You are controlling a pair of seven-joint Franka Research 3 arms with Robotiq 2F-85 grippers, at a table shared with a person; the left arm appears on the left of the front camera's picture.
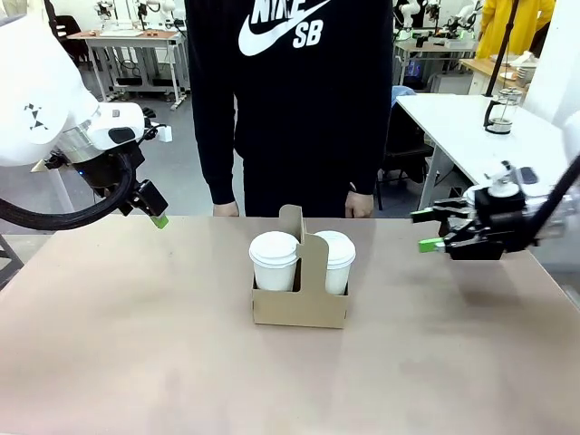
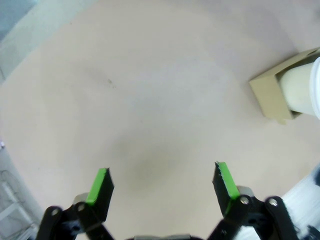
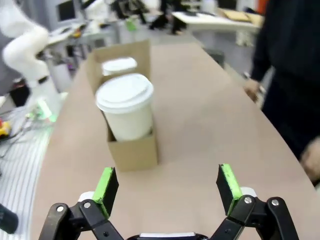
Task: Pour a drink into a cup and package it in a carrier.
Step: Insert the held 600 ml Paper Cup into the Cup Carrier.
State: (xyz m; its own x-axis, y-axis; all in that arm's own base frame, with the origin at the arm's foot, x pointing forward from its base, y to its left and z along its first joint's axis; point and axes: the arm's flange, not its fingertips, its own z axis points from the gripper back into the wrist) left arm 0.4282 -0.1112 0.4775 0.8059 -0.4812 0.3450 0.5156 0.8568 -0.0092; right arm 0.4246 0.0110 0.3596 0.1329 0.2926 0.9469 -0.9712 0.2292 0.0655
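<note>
Front view: carrier (image 1: 300, 306) mid-table, bare table (image 1: 136, 344) around; both hands (image 2: 161, 186) (image 3: 167, 187) open, apparently empty.

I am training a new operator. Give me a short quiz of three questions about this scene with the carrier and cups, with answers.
1. True or false: both slots of the carrier that face the robot hold a lidded cup.
2. Which describes the left gripper? A) shut on a cup B) open above bare table C) holding the carrier's handle
3. Fill in: the right gripper is open and points toward the ____ .

Key: 1. True: the left cup and the right cup both sit in it. 2. B. 3. carrier.
</note>
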